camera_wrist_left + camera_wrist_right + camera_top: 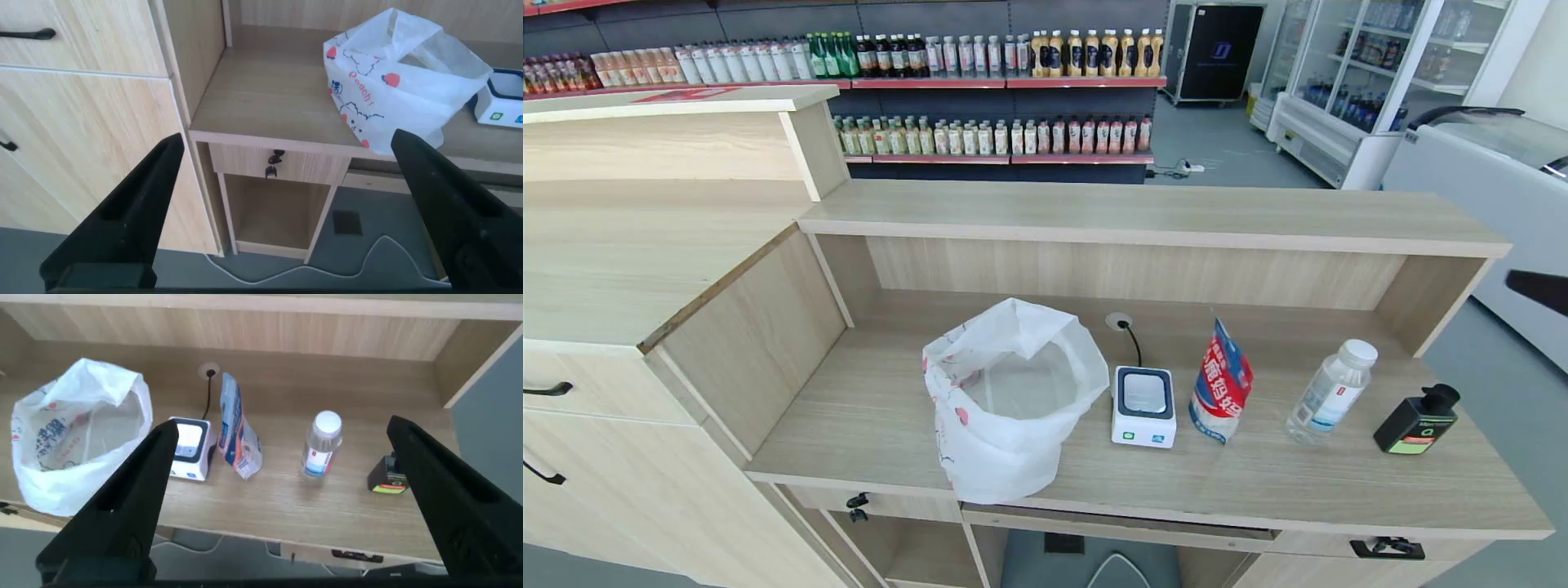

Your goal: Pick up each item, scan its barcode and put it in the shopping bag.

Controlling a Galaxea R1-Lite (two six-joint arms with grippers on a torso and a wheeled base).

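Rightward from the shopping bag (992, 457) stand scanner (1143, 406), pouch (1221, 384), bottle (1330, 394) — and dispenser (1414, 423).

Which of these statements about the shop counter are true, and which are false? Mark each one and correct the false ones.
1. The shopping bag stands open on the counter. True.
2. The water bottle lies on its side. False: it stands upright, between the pouch and the black pump bottle.
3. The scanner sits between the shopping bag and the pouch. True.
4. The right gripper holds the pouch. False: the gripper is open and holds nothing, and the pouch stands on the counter.
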